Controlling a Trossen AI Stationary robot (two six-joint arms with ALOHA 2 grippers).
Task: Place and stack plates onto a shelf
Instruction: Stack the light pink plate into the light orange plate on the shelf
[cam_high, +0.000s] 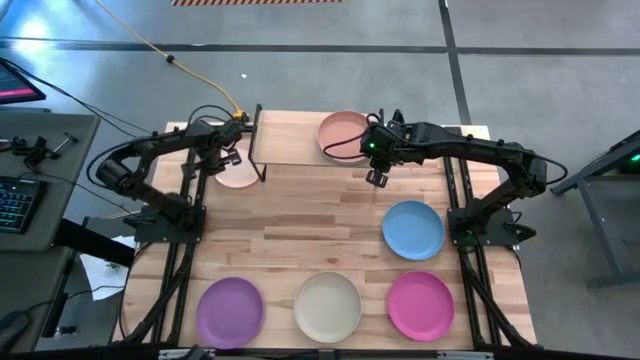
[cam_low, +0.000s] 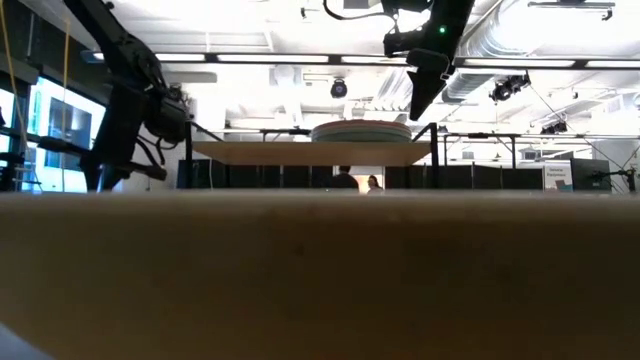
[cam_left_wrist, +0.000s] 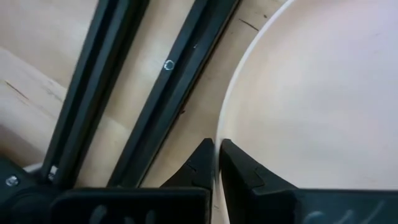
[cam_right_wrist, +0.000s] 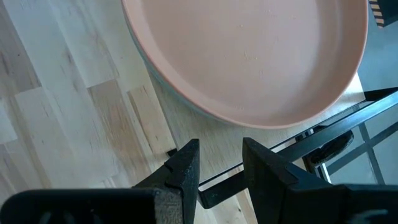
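Pinched between the left tool's (cam_left_wrist: 216, 163) tips, the pale pink plate's (cam_left_wrist: 311, 93) rim sits thin in the grip, the plate lying on the worktop (cam_high: 320, 210) just beside the shelf (cam_high: 285, 150). The right tool (cam_right_wrist: 219, 163) hangs with jaws apart over the shelf edge, near the peach plate (cam_right_wrist: 249, 50) stacked there. Such a shallow edge hold could slip as the plate lifts, or catch the shelf's legs.

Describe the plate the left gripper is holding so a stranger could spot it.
Find the shelf at the table's far edge. Just off its left end lies the pale pink plate, its rim pinched by the left gripper. Unlike the peach plate, it is not on the shelf.
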